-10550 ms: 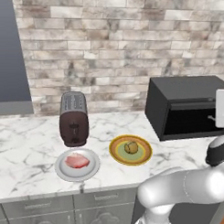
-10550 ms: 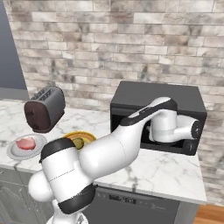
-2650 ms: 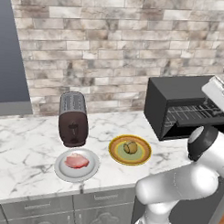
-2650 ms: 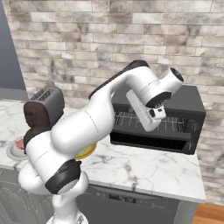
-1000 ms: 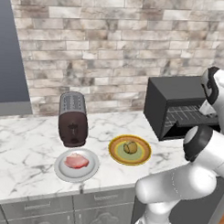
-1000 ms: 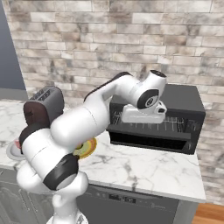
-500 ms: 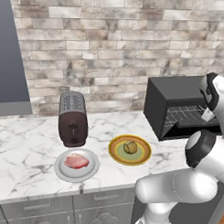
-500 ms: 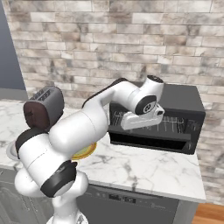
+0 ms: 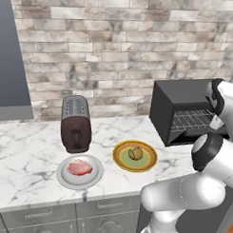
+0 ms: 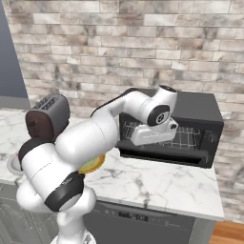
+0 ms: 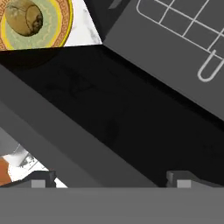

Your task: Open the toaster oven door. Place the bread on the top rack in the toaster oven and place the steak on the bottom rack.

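Note:
The black toaster oven (image 9: 178, 99) (image 10: 200, 114) stands at the counter's right end. Its door (image 10: 164, 156) (image 11: 109, 105) is tilted partly open, and a wire rack (image 9: 194, 120) (image 10: 188, 137) (image 11: 183, 26) shows inside. My gripper (image 10: 138, 140) (image 11: 111, 180) hangs open just above the partly lowered door, in front of the opening, with nothing between its fingers. The round tan bread (image 9: 135, 153) (image 11: 26, 17) sits on a yellow-rimmed green plate (image 9: 121, 159). The pinkish steak (image 9: 78, 168) lies on a grey-white plate (image 9: 64, 176) left of it.
A dark brown slot toaster (image 9: 75, 124) (image 10: 45, 119) stands behind the steak's plate. The brick wall runs close behind the counter. Bare marble counter (image 10: 157, 183) lies in front of the oven door.
The door, shut in the earliest frames, is now partly open. Over the last second my hand has dropped slightly down and left in front of the opening. Bread and steak have not moved.

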Controlling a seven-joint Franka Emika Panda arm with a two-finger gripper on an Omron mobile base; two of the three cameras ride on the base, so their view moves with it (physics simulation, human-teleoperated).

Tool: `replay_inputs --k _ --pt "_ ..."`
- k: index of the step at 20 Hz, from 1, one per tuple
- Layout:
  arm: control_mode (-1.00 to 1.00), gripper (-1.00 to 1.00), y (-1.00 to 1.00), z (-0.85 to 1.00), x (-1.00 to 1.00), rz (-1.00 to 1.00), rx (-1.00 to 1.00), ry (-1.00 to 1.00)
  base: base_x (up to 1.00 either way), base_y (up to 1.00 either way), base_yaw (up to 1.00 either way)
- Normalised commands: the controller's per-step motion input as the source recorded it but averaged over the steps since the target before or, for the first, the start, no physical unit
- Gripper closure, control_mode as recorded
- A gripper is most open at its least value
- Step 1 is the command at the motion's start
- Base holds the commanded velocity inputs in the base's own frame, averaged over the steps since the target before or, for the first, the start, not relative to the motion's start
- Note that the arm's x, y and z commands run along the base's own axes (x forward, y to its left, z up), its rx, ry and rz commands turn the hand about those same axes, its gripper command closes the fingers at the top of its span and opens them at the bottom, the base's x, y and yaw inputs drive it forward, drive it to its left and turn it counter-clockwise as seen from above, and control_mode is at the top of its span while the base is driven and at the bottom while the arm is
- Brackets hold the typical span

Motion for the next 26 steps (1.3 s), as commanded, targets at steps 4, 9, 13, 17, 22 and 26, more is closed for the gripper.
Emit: replay_inputs --k 4,9,13,17,22,26 --pt "-1.0 -1.0 0.0 -0.33 -0.19 0.01 0.0 0.1 0.0 0.0 0.0" --pt "-1.0 -1.0 0.0 -0.38 -0.4 0.0 0.0 0.01 0.0 0.0 0.0" --pt "-1.0 -1.0 0.0 -0.41 -0.43 0.0 0.0 0.0 0.0 0.0 0.0" --pt "-1.0 -1.0 0.0 -0.5 -0.43 0.0 0.0 0.0 0.0 0.0 0.0" --pt "-1.0 -1.0 -0.02 -0.36 -0.22 0.0 0.02 0.07 0.0 0.0 0.0" --pt "-1.0 -1.0 0.0 -0.32 -0.16 0.0 0.01 0.05 0.0 0.0 0.0"
